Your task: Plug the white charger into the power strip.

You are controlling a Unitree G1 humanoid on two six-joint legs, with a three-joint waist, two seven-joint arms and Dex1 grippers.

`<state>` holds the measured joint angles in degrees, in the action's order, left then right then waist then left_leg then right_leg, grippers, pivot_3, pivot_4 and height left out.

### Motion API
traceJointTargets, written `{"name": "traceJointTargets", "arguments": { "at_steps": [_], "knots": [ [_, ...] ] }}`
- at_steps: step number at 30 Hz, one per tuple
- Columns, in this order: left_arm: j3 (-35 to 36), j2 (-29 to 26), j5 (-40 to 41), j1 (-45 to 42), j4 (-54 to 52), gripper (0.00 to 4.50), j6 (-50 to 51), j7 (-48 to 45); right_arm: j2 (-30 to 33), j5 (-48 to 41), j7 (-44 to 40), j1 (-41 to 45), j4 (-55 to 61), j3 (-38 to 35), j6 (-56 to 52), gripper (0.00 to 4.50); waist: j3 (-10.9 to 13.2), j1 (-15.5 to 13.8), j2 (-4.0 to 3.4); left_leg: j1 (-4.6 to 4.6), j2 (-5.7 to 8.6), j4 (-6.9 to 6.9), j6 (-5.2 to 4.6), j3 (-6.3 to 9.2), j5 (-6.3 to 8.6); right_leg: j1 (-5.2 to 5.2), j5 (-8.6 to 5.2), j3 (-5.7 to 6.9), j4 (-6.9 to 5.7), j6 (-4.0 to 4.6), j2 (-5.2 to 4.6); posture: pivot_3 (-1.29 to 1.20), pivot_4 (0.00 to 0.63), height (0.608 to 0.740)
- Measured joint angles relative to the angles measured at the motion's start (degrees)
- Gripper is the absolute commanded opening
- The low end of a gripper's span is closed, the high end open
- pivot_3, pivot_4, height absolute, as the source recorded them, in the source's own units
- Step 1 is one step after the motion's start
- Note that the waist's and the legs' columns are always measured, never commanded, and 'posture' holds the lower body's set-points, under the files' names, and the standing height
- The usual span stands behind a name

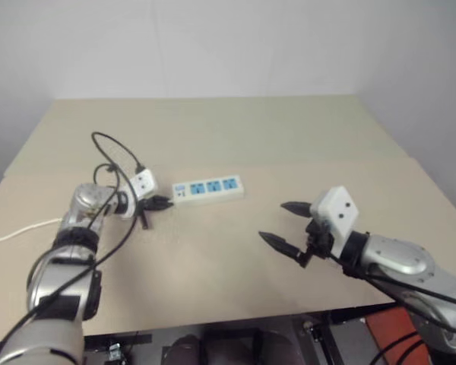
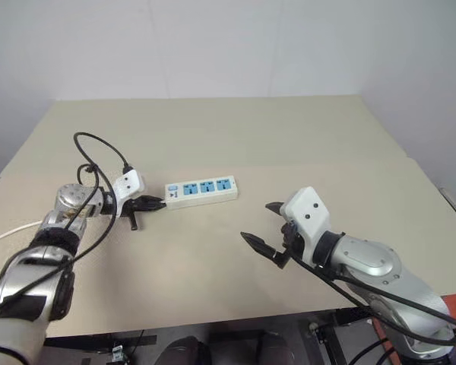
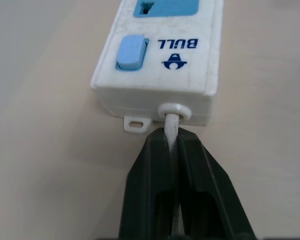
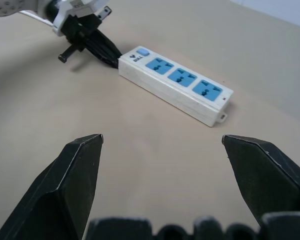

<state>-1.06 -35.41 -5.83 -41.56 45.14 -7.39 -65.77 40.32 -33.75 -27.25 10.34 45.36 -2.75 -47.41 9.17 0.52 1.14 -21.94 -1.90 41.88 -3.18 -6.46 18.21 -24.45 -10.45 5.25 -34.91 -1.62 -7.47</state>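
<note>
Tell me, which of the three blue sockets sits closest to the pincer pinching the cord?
The end socket beside the blue switch; the left pincer grips the cord right at that end of the power strip.

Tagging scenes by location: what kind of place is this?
Probably a lab or test bench, not a home: a bare beige tabletop against plain white walls, holding just a white three-socket power strip, whose thin white cord the left gripper pinches.

White power strip [image 2: 202,191] lying flat mid-table, three blue sockets in a row facing up, all unoccupied, blue switch [image 3: 131,52] at its left end, thin white cord [image 3: 171,129] leaving that end, pinched between black fingers
</note>
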Motion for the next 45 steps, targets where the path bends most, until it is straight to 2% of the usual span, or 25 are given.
{"name": "traceJointTargets", "arguments": {
  "at_steps": [5,9,12,14,22,27,33,36,40,43,45],
  "knots": [
    [1.8,-0.7,2.0,15.4,-31.3,0.05,21.6,5.9,0.0,1.4,-1.4,0.3,-2.5,0.2,1.6,4.5,0.0,0.2,-0.02,0.16,-0.04,0.0,0.01,-0.01,0.0,0.12,-0.02,-0.06,-0.02,-0.02,0.0,0.0,0.15,0.74],
    [2.3,-0.5,3.7,22.1,-47.6,0.05,37.1,9.9,0.0,2.4,-3.1,0.5,-4.2,1.1,3.4,4.5,0.0,0.1,-0.03,0.19,-0.04,-0.05,0.03,-0.02,-0.01,0.1,-0.03,-0.08,-0.02,-0.02,0.0,0.0,0.15,0.74],
    [2.1,0.3,4.3,23.5,-52.4,0.05,42.7,13.1,-0.6,3.3,-3.9,0.8,-5.4,2.1,4.2,4.5,0.0,-0.3,-0.03,0.18,-0.02,-0.05,0.06,-0.02,-0.03,0.09,-0.04,-0.07,0.0,-0.01,0.0,0.0,0.15,0.74],
    [2.0,0.8,4.3,23.8,-52.7,0.67,42.9,15.0,-0.9,3.7,-4.2,1.2,-5.9,2.4,4.6,4.5,0.0,-0.4,-0.04,0.19,-0.01,-0.05,0.07,-0.03,-0.04,0.09,-0.04,-0.08,0.01,0.0,0.0,0.0,0.15,0.74],
    [3.7,2.4,9.6,24.0,-50.0,3.22,37.4,17.3,-1.1,4.4,-4.9,1.4,-6.2,2.3,5.2,4.5,0.0,-1.2,-0.03,-0.05,0.01,-0.05,0.13,-0.02,-0.07,-0.11,-0.05,0.01,0.0,0.07,0.0,0.0,0.15,0.74],
    [9.2,0.3,18.1,25.3,-49.0,3.22,25.4,9.7,-1.1,4.4,-4.7,0.3,-6.2,2.0,5.2,4.5,0.0,-1.1,-0.03,-0.31,0.09,-0.05,0.24,-0.1,-0.14,-0.46,-0.04,0.02,-0.04,0.1,0.01,0.0,0.15,0.74],
    [11.5,-1.6,21.9,24.0,-37.5,3.22,13.5,3.3,-1.1,4.5,-4.7,0.3,-6.2,2.0,5.3,4.5,0.0,-1.0,-0.03,-0.27,0.08,-0.04,0.3,-0.12,-0.17,-0.48,-0.09,0.02,0.01,0.16,0.01,0.0,0.15,0.74],
    [13.2,-2.0,26.5,20.2,-30.4,3.22,9.5,-3.9,-1.2,4.6,-4.7,0.5,-6.2,2.0,5.7,4.5,0.0,-1.2,-0.03,-0.32,0.1,-0.04,0.29,-0.11,-0.17,-0.49,-0.09,0.06,-0.05,0.16,0.0,0.0,0.15,0.74],
    [13.3,-2.2,27.4,9.5,-14.7,3.22,3.9,-10.1,-1.1,5.4,-5.0,0.7,-6.2,2.0,5.8,4.5,0.0,-1.2,-0.03,-0.4,0.19,-0.04,0.29,-0.34,-0.17,-0.42,-0.08,0.22,-0.07,0.15,0.01,0.0,0.15,0.74],
    [12.6,-1.7,27.4,2.4,-3.7,3.8,2.6,-14.7,-1.1,5.5,-5.2,0.7,-6.2,1.9,5.8,4.5,0.0,-1.0,-0.02,-0.41,0.2,-0.04,0.29,-0.39,-0.17,-0.41,-0.08,0.23,-0.06,0.14,0.02,0.0,0.15,0.74],
    [12.2,-1.2,27.3,0.2,0.9,4.43,2.2,-17.7,-1.1,5.6,-5.1,0.7,-6.2,1.9,5.8,4.5,0.0,-1.0,-0.02,-0.41,0.19,-0.05,0.29,-0.4,-0.17,-0.41,-0.09,0.22,-0.05,0.13,0.02,0.0,0.15,0.74]
  ]
}}
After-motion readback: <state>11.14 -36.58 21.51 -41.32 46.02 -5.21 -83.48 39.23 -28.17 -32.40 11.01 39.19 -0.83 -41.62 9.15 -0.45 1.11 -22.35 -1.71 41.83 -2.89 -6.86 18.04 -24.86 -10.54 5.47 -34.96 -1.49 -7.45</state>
